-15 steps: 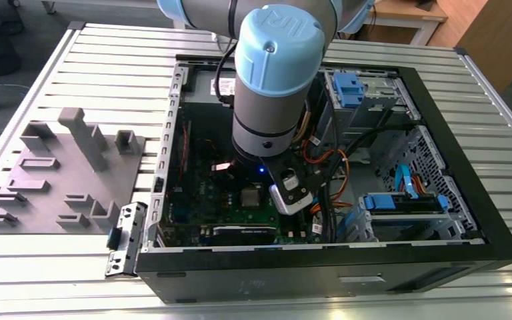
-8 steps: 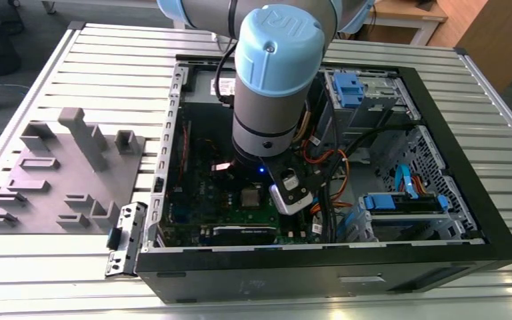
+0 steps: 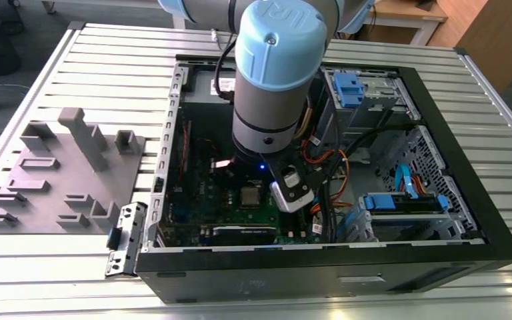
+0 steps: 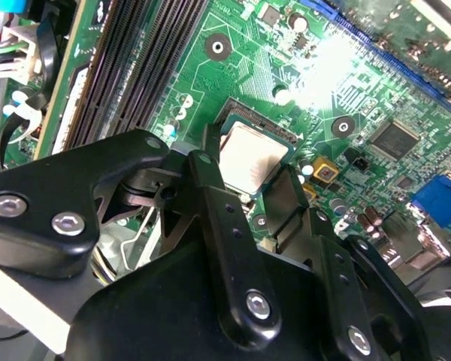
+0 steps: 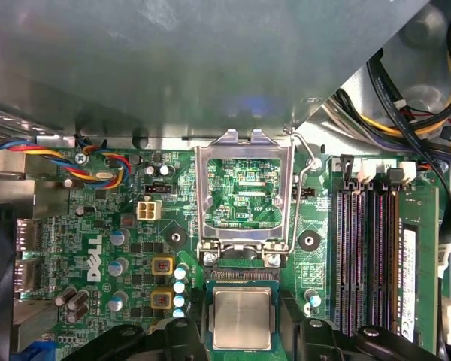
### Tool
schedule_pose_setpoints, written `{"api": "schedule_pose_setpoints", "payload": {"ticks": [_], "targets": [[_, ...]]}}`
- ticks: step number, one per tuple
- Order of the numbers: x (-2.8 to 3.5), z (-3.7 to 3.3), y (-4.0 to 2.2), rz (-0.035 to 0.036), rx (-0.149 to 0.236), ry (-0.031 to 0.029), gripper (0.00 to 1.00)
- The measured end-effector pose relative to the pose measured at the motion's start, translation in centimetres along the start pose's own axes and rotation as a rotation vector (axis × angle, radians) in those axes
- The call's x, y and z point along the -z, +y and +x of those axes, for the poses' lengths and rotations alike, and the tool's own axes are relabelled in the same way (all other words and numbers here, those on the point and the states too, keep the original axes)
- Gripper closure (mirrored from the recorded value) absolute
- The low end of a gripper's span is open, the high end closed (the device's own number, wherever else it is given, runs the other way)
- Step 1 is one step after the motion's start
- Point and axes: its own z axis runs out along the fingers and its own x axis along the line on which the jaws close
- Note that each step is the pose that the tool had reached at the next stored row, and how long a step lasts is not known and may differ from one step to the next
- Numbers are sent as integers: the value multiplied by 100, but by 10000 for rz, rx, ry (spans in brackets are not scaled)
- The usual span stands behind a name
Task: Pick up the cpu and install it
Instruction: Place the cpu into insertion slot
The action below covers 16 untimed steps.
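Gripper (image 4: 248,174) closed: its two black fingers (image 4: 210,203) stand one on each side of the cpu (image 4: 249,154), gripping it. The cpu is held flat just above the socket on the green motherboard (image 4: 233,60), between the fingertips, silver top up. In the first wrist view the metal load frame (image 5: 244,143) stands hinged open just beyond the cpu (image 5: 242,317), with its wire lever (image 5: 301,195) raised beside it. Memory slots (image 5: 357,256) run along one side of the gripper, and one holds a green module (image 5: 417,263). On the other side are capacitors, a white connector (image 5: 147,208) and a bundle of coloured wires (image 5: 30,147). A grey sheet-metal wall (image 5: 173,68) hangs over the far end of the board. White lettering (image 5: 94,257) is printed on the board; not transcribed. In the exterior view the arm (image 3: 279,67) reaches down into the open black computer case (image 3: 327,270), which holds the board, orange and black cables (image 3: 332,173) close beside the wrist, and drive bays with blue clips (image 3: 399,202). The case sits on a slatted metal table (image 3: 61,280). A grey moulded tray (image 3: 51,187) with square recesses and upright blocks lies well away from the tool, at the exterior view's left.
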Motion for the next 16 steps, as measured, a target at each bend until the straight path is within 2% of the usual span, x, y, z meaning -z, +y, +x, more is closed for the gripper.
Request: {"api": "schedule_pose_setpoints", "payload": {"ticks": [8, 16], "targets": [[0, 0, 12, 2, -128, -4, 53], [-15, 15, 14, 0, -472, -21, 53]]}}
